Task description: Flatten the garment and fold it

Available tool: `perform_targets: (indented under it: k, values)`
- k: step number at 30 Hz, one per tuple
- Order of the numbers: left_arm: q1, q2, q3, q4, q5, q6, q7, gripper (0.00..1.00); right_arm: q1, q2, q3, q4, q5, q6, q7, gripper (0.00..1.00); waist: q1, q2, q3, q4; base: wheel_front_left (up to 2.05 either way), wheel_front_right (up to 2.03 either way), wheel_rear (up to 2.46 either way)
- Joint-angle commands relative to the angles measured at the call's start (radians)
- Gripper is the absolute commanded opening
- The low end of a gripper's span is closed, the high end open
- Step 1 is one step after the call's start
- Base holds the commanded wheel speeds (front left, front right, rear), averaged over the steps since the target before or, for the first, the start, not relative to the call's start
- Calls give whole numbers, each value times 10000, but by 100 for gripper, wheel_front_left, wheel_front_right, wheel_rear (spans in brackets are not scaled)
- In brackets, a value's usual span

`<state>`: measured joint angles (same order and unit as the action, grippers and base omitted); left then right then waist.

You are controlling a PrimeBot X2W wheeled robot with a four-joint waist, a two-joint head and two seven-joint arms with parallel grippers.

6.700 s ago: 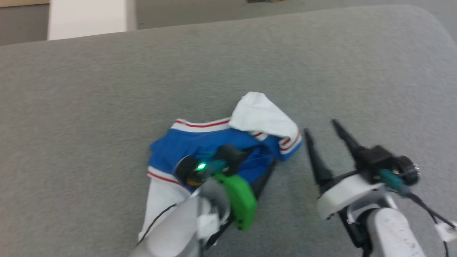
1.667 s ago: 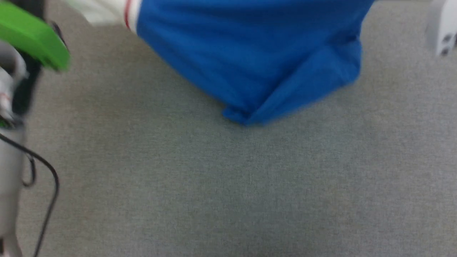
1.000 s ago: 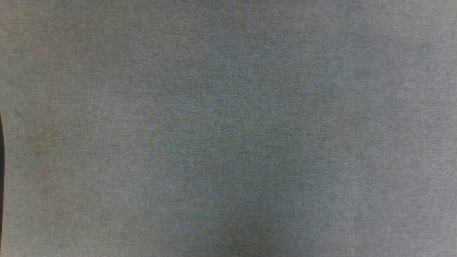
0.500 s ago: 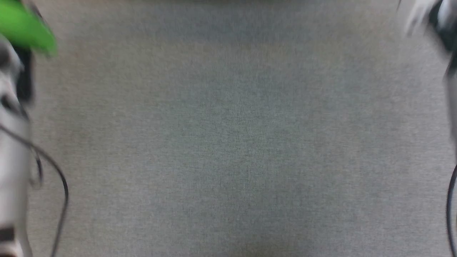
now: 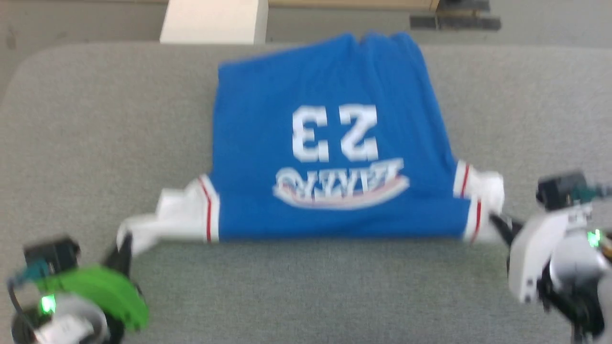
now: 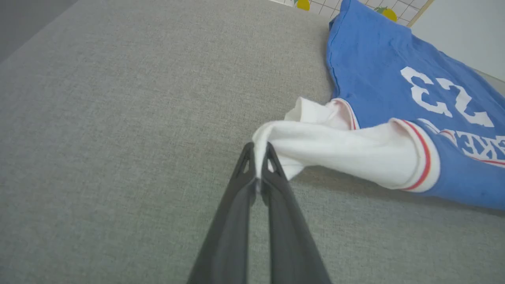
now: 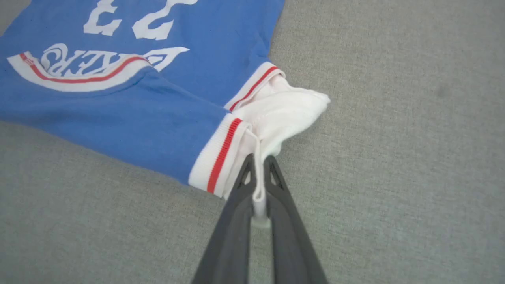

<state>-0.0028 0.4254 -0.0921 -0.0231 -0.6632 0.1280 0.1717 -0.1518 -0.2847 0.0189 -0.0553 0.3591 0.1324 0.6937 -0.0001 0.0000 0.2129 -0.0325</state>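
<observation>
The garment [image 5: 330, 143], a bright blue T-shirt with a white "23" and white sleeves, lies spread on the grey surface, its near edge stretched between my two grippers. My left gripper [image 5: 125, 243] is shut on the tip of the white left-hand sleeve [image 6: 331, 146], pinched between its dark fingers [image 6: 240, 185]. On the other side, the right gripper [image 5: 497, 223] is shut on the white cloth of the other sleeve [image 7: 284, 114], with a fold caught between its fingers [image 7: 276, 189]. The near hem sags a little off the surface in both wrist views.
A wide grey fabric-covered surface [image 5: 311, 291] carries the shirt, with rounded far corners. Beyond its far edge stand a pale box [image 5: 213, 21] and a dark object [image 5: 454, 19] on the floor. The shirt's far end reaches almost to that edge.
The head camera has swung a lot between frames. The shirt, crumpled at first and then hanging in the air, now lies spread flat with both grippers holding its sleeves.
</observation>
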Motion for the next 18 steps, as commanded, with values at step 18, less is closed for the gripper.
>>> perform_targets:
  k: [18]
  values:
    - [2988, -791, -712, -438, -350, 759, 521, 0, 3974, 2226, -1338, -230, -1247, -17, 261, 18, 1, 0, -1244, 339, 0, 0, 0]
